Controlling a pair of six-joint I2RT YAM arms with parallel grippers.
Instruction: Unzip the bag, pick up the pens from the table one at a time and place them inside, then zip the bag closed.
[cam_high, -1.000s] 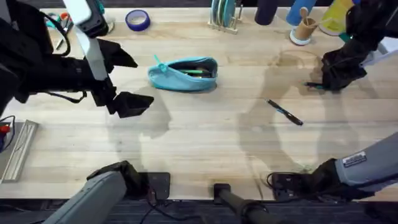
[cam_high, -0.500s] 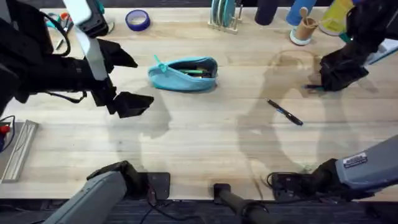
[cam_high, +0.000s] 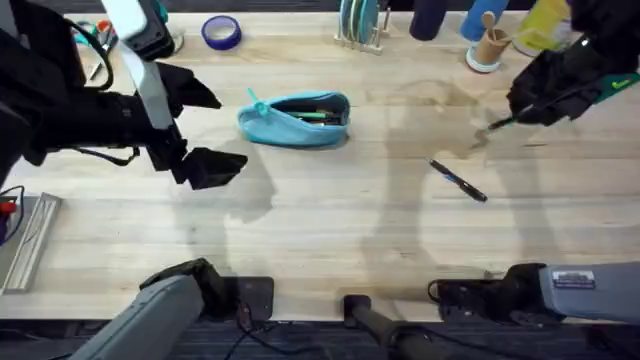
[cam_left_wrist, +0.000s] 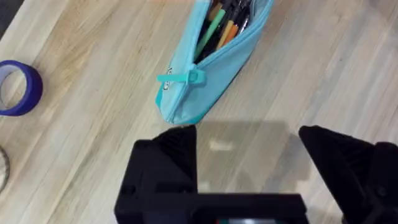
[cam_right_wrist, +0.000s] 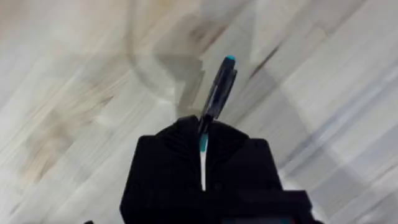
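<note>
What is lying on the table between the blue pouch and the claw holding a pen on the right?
In the overhead view, one dark pen lies on bare table between the pouch and the right end effector.

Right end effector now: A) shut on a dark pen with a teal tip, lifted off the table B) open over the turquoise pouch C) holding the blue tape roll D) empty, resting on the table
A: the right end effector is closed on a thin dark pen with a teal tip, held above the light wooden table; the turquoise fabric pouch sits well to its left, unzipped.
</note>
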